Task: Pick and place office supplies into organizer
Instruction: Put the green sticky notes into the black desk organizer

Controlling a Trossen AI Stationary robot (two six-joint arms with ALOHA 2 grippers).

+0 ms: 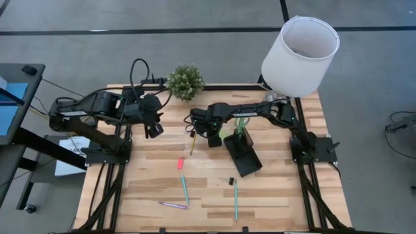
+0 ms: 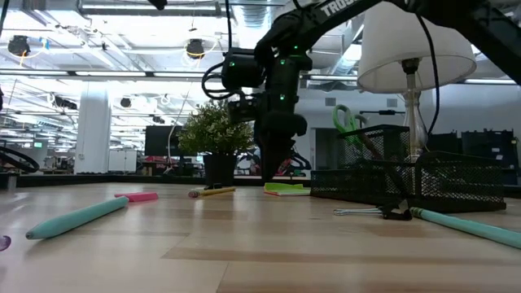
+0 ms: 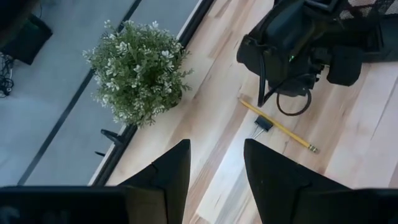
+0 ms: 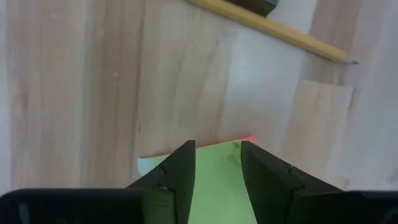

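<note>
The lime-green sticky-note pad [image 4: 217, 180] lies flat on the table, left of the black mesh organizer [image 1: 242, 155]. My right gripper [image 4: 217, 146] points down over the pad, open, with the pad showing between and under its fingers. Green-handled scissors [image 1: 242, 127] stand in the organizer. A wooden pencil [image 1: 192, 144] with a black clip [image 3: 261, 127] beside it lies just left of the right gripper. My left gripper [image 1: 155, 130] hangs open above the table near the plant, touching nothing. My right gripper comes at the sticky-note pad [image 2: 286, 190] from above, pointing down, with a finger [image 4: 180, 177] over each side of its top face. I cannot tell whether the fingertips touch the pad. The pad lies flat on the table.
A potted plant [image 1: 186, 81] and a white-shaded lamp [image 1: 300, 55] stand at the far edge. Nearer lie a pink eraser [image 1: 181, 163], two teal pens [image 1: 184, 188] [image 1: 236, 198], a purple pen [image 1: 172, 205] and a black clip [image 1: 229, 181].
</note>
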